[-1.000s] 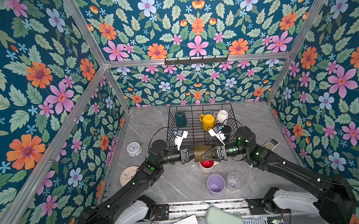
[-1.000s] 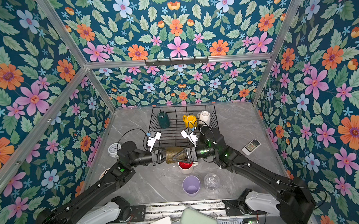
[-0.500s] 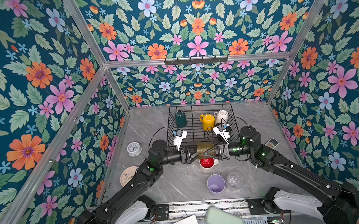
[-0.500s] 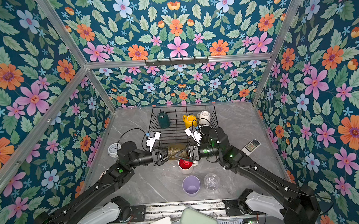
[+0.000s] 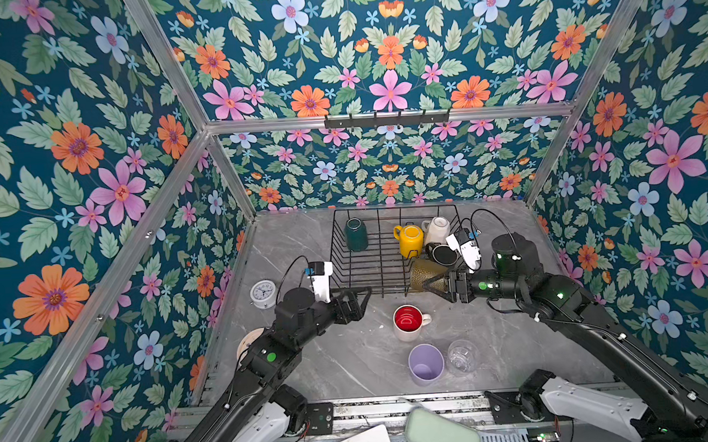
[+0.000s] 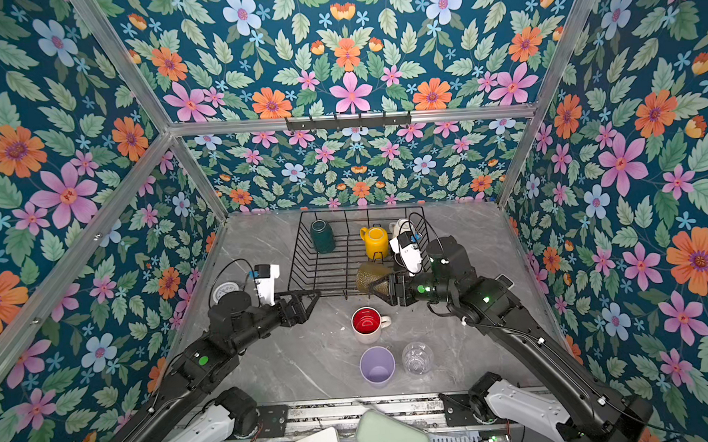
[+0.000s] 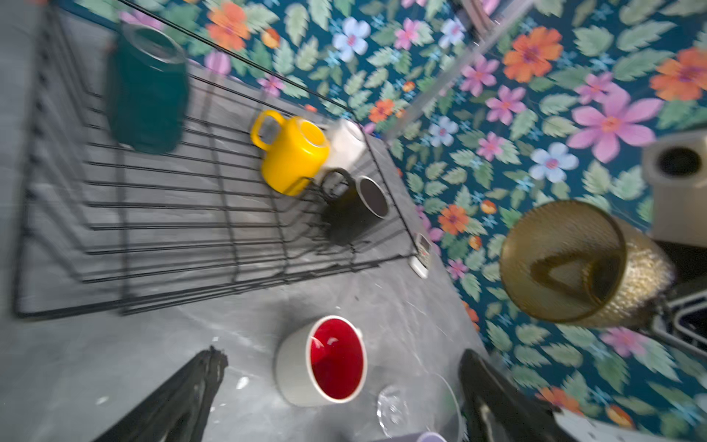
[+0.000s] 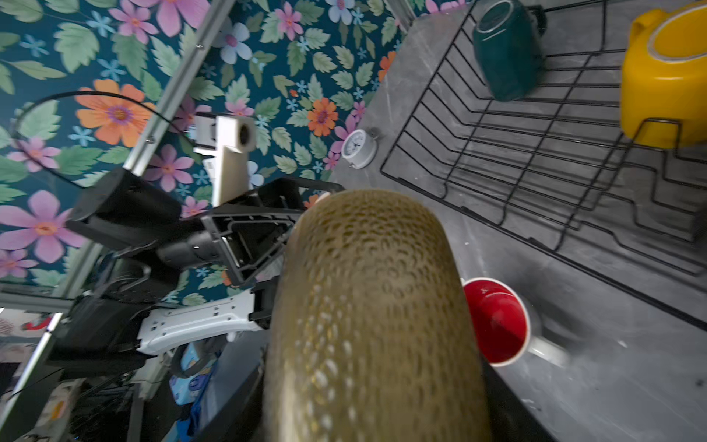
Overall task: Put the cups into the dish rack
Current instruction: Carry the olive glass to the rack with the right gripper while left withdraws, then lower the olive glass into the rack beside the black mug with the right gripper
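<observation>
The olive glass (image 5: 423,273) is pinched at its base end by the right fingers (image 5: 435,287) and held on its side near the rack's (image 5: 371,267) front right corner. The left fingers (image 7: 180,398) are spread and empty. The glass's open mouth is seen in the left wrist view, while only its dimpled side is seen in the right wrist view.

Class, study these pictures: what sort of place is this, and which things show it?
Probably a robot test cell staged as a kitchen: flowered walls on an aluminium frame, a left arm and right arm over a grey tabletop, a dish rack.
</observation>
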Action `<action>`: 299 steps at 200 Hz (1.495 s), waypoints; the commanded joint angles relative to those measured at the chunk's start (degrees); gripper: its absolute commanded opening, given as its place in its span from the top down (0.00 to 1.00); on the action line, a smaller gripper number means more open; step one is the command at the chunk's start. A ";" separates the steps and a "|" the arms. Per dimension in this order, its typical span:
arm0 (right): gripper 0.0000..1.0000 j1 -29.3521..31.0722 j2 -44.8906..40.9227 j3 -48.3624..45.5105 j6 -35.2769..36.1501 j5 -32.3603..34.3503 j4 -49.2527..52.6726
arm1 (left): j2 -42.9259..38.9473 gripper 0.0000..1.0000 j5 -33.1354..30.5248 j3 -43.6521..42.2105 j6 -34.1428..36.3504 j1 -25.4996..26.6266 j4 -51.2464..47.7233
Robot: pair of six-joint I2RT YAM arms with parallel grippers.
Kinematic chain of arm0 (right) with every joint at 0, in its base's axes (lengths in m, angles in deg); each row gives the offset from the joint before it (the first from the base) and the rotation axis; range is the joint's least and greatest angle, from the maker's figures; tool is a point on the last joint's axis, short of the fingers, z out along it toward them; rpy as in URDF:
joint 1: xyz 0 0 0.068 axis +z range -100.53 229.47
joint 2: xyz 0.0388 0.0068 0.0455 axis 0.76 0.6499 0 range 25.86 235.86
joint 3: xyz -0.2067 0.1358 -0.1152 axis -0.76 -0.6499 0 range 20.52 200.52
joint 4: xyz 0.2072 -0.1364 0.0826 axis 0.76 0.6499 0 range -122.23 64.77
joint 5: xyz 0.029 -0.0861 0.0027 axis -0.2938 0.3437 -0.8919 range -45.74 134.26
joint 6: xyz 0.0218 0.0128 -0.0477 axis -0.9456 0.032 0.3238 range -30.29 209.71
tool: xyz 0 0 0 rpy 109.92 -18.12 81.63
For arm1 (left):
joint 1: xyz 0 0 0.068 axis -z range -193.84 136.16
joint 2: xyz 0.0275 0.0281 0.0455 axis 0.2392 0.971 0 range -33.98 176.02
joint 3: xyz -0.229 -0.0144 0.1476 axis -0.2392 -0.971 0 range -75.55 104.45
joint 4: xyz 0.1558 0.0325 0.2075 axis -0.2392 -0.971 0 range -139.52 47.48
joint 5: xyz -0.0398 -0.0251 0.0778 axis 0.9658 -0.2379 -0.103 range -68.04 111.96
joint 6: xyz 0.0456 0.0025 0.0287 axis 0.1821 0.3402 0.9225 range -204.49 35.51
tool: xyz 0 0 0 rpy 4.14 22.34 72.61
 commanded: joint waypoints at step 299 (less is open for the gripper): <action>1.00 1.54 59.81 44.81 20.08 38.75 32.00 | -23.61 0.00 -28.65 -0.47 -1.59 -0.08 -22.16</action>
